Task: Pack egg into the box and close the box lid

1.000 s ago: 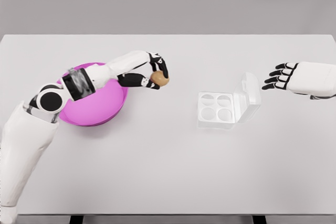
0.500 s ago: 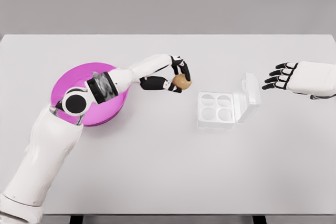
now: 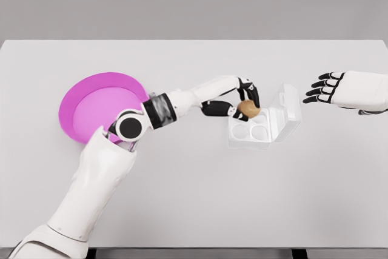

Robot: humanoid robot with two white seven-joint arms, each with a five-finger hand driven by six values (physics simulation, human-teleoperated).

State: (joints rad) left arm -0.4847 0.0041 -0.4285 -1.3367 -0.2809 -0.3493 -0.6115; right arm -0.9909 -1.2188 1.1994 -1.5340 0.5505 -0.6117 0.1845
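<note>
Left hand (image 3: 242, 98): reached out across the white table (image 3: 194, 198), fingers curled round a brown egg (image 3: 248, 109), thumb below and dark fingertips (image 3: 254, 93) above. Egg: held over the far-left cup of the box tray, whether touching the cup or just above it not clear. Box (image 3: 264, 125): clear plastic, directly under and beside the hand, four round cups in the tray, the two near cups and the far-right one showing bare. Lid (image 3: 290, 108): open, standing up on the side of the tray away from the hand, tilted outward, nothing lying between it and the tray. Pink bowl (image 3: 91, 110): well behind the hand, next to the elbow, forearm passing its near-right rim. Right hand (image 3: 324, 88): apart from the box, beyond the raised lid, hovering above the table, fingers spread and pointing toward the lid, holding nothing. Table surface between box and right hand bare white.
</note>
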